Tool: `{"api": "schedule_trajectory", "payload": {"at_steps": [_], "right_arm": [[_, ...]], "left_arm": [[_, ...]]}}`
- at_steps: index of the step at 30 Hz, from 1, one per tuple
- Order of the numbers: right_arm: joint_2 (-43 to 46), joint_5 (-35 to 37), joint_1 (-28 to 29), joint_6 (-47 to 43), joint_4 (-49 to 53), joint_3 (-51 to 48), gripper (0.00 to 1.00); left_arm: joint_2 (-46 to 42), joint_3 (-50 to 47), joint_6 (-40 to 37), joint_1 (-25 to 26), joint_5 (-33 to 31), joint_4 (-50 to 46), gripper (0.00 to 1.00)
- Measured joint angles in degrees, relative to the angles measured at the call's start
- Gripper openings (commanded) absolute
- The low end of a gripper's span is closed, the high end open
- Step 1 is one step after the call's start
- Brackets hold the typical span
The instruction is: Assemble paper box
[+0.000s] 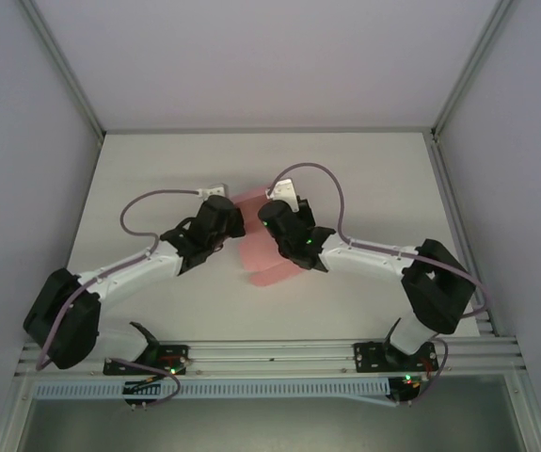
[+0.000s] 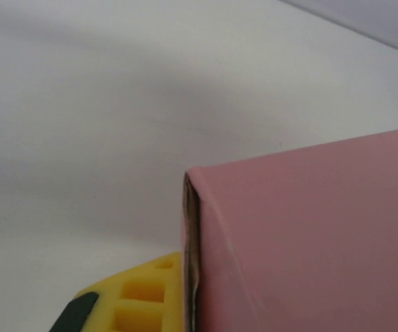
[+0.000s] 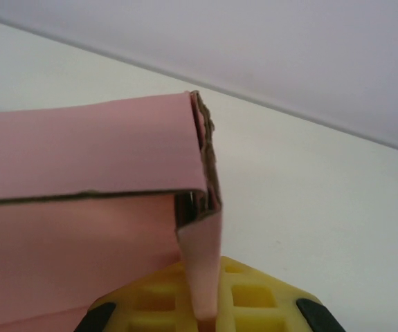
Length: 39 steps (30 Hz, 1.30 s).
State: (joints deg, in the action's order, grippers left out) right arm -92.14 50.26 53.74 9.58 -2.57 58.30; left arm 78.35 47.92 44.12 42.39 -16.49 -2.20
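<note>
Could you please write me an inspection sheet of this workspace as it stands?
Surface: white table, no marks seen.
Job's things: pink paper box, partly folded, between the two grippers; its torn card edge shows in the wrist views.
Clutter: nothing seen.
Grippers: left gripper is shut on the box's left end; right gripper is shut on a flap of the box.
Cables: left arm's cable and right arm's cable loop off the wrists, apart from the box.
Surroundings: white enclosure walls; aluminium rail at the near edge.
</note>
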Motion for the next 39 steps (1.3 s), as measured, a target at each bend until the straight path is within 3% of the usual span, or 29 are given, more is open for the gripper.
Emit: {"api": "schedule_trajectory", "payload": {"at_steps": [6,10,13,17,21,24,25,30,35,39], "right_arm": [[-1.1,5.3,0.0,2.2,1.2,0.5,0.06],[-1.2,5.1,-0.5,0.3,-1.4,-0.2,0.07],[0.2,-0.8,-2.0,-1.9,-6.1,-3.6,0.22],[4.0,-14.3,-5.9,-3.9,-11.4,-9.1,0.53],[7.7,-23.4,-7.5,-4.9,-12.7,-11.5,0.65],[12.2,-29.6,-7.4,-5.0,-12.9,-13.1,0.95],[14.3,-31.5,-7.3,-5.0,-12.7,-13.7,1.0],[24.6,-37.1,-7.3,-3.6,-11.2,-15.6,1.0],[34.3,-34.4,-8.8,2.2,-5.6,-16.6,1.0],[39.9,-32.1,-13.5,9.0,5.4,-16.5,1.0]], "left_arm": [[3.4,4.8,5.0,0.3,1.1,-5.0,0.0],[3.9,5.2,6.2,0.3,2.4,-5.2,0.0],[3.9,3.8,5.4,0.0,4.0,-3.8,0.0],[4.0,2.7,4.3,-0.5,6.1,-4.3,0.0],[4.1,2.7,2.9,-0.7,6.7,-4.3,0.0],[4.1,2.7,1.8,-0.7,7.3,-4.3,0.0],[4.0,2.7,1.5,-0.7,7.5,-4.3,0.0],[4.0,2.7,-1.5,-0.7,7.6,-4.3,0.0],[4.3,4.3,-9.6,-0.7,8.7,-6.8,0.0],[6.4,10.1,-20.0,-1.1,11.3,-12.2,0.0]]}}
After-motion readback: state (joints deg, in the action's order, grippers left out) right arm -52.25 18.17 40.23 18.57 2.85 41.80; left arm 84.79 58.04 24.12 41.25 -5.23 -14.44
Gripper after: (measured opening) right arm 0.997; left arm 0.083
